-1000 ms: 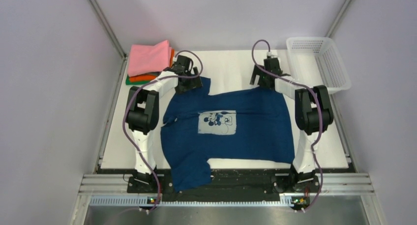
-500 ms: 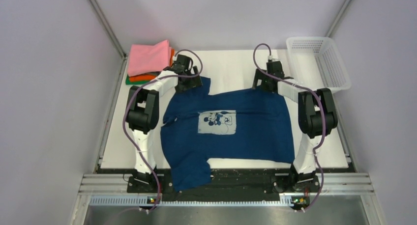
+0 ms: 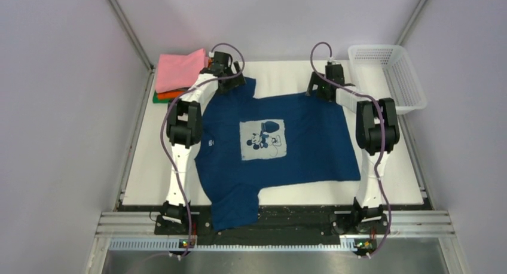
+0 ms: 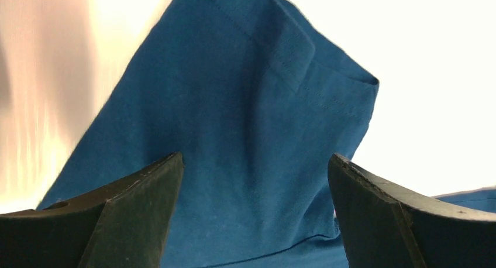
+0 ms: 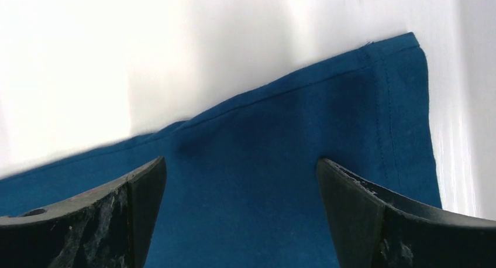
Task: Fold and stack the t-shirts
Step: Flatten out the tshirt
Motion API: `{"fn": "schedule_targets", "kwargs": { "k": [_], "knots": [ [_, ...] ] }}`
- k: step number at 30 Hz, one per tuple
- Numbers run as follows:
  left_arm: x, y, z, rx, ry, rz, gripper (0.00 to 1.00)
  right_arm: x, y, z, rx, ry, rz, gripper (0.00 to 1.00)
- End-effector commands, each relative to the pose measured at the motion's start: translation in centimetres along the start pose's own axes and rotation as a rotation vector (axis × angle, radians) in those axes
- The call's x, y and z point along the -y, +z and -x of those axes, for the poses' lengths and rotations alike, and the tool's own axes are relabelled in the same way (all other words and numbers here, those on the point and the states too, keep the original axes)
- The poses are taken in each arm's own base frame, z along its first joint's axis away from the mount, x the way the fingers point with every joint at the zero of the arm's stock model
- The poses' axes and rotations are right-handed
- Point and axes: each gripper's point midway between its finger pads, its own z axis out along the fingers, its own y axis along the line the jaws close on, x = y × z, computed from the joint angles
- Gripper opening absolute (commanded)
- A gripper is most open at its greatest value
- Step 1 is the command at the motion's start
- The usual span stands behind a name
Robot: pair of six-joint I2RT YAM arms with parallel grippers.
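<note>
A dark navy t-shirt (image 3: 299, 142) with a white chest print (image 3: 262, 140) lies spread on the white table (image 3: 281, 76). Its near sleeve (image 3: 234, 205) hangs over the front edge. My left gripper (image 3: 231, 84) stands open over the far sleeve (image 4: 234, 122), with both fingertips on top of the cloth. At the shirt's far right hem corner (image 5: 327, 122) my right gripper (image 3: 318, 88) is open too, its fingertips both on top of the cloth. Folded pink (image 3: 179, 69), orange (image 3: 174, 94) and green (image 3: 159, 99) t-shirts are stacked at the far left corner.
A white mesh basket (image 3: 391, 76) sits at the far right corner. Grey walls with metal rails close in both sides. The arm bases and a rail run along the near edge.
Both arms have reached farther back. The navy shirt has slid away from me and lies flatter, with its far edge straighter. Both grippers stay open.
</note>
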Motion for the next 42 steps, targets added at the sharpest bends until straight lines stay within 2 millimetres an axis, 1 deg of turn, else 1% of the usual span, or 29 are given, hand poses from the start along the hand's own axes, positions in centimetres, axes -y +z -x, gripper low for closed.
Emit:
{"fn": "schedule_targets", "kwargs": {
  "k": [1,4,5,8,10,12,14,16,17,19,20,22,23,24,25,26,27,28,29,31,32,33,34,36,39,42],
  "knots": [
    [-0.8,3.8,0.8,-0.06,-0.055,-0.105,0.99,1.4,3.9,-2.4,-0.113,0.086,0.015,0.99],
    [0.5,5.1,3.8,0.017,-0.079,-0.205,0.99,1.4,5.3,-0.9,-0.094,0.113,0.035,0.99],
    [0.8,5.6,4.5,0.039,-0.091,-0.234,0.99,1.4,5.9,-0.7,-0.094,0.121,0.043,0.99],
    [2.4,5.8,7.1,0.11,-0.128,-0.341,0.99,1.5,6.8,0.6,-0.084,0.143,0.053,0.99],
    [2.9,5.9,8.7,0.17,-0.135,-0.368,0.99,1.8,6.9,1.1,-0.079,0.156,0.041,0.99],
    [3.3,5.8,10.1,0.229,-0.131,-0.382,0.99,2.1,6.9,1.0,-0.077,0.162,0.029,0.99],
    [3.6,5.7,11.0,0.265,-0.122,-0.389,0.99,2.1,6.6,1.5,-0.06,0.162,0.02,0.99],
    [4.0,5.2,11.7,0.285,-0.112,-0.4,0.99,1.9,6.1,3.0,-0.03,0.147,0.028,0.99],
    [4.3,4.6,12.2,0.293,-0.108,-0.407,0.99,1.6,5.7,4.1,-0.008,0.128,0.037,0.99],
    [5.6,2.3,13.5,0.32,-0.085,-0.434,0.99,1.1,4.3,6.6,0.029,0.081,0.038,0.99],
    [6.4,0.8,14.4,0.343,-0.066,-0.434,0.99,0.9,3.3,7.9,0.048,0.064,0.037,0.99],
    [7.9,-3.3,16.4,0.397,-0.018,-0.418,0.99,0.2,0.7,10.4,0.093,0.041,0.051,0.99],
    [8.6,-5.5,17.0,0.411,-0.004,-0.414,0.99,-0.3,-0.6,11.2,0.112,0.037,0.064,0.99],
    [9.3,-7.8,17.3,0.414,0.005,-0.417,0.99,-0.6,-2.2,11.9,0.131,0.034,0.075,0.99],
    [10.0,-10.1,17.1,0.401,0.016,-0.421,0.99,-1.1,-4.6,12.8,0.16,0.029,0.089,0.99],
    [10.4,-12.4,16.5,0.385,0.025,-0.416,0.99,-1.2,-6.1,12.8,0.171,0.022,0.095,0.99],
    [10.3,-14.1,15.2,0.357,0.039,-0.393,0.99,-1.3,-7.6,12.5,0.18,0.016,0.095,0.99],
    [10.5,-17.6,14.4,0.36,0.055,-0.366,0.99,-1.2,-9.0,12.1,0.187,0.013,0.095,0.99],
    [9.9,-18.8,12.4,0.341,0.078,-0.313,0.99,-1.0,-10.1,11.2,0.187,0.011,0.091,0.99],
    [8.5,-21.7,8.1,0.321,0.127,-0.193,0.99,0.1,-12.1,9.6,0.195,0.007,0.032,0.99],
    [7.6,-22.6,5.2,0.291,0.153,-0.138,0.99,0.8,-12.9,8.5,0.19,0.005,-0.002,0.99],
    [6.3,-22.9,1.5,0.239,0.177,-0.089,0.99,1.4,-13.6,6.8,0.168,0.008,-0.027,0.99],
    [5.7,-24.1,-1.1,0.217,0.192,-0.072,0.99,1.9,-14.3,5.6,0.152,0.012,-0.04,0.99],
    [4.4,-26.5,-6.7,0.138,0.197,-0.085,0.99,2.5,-15.9,3.2,0.126,0.022,-0.051,0.99],
    [2.4,-29.4,-13.9,0.049,0.195,-0.123,0.99,3.1,-17.8,-0.1,0.116,0.031,-0.056,0.99],
    [0.2,-31.8,-21.1,-0.08,0.202,-0.131,0.98,3.1,-19.1,-3.2,0.088,0.036,-0.043,0.99]
  ]
}}
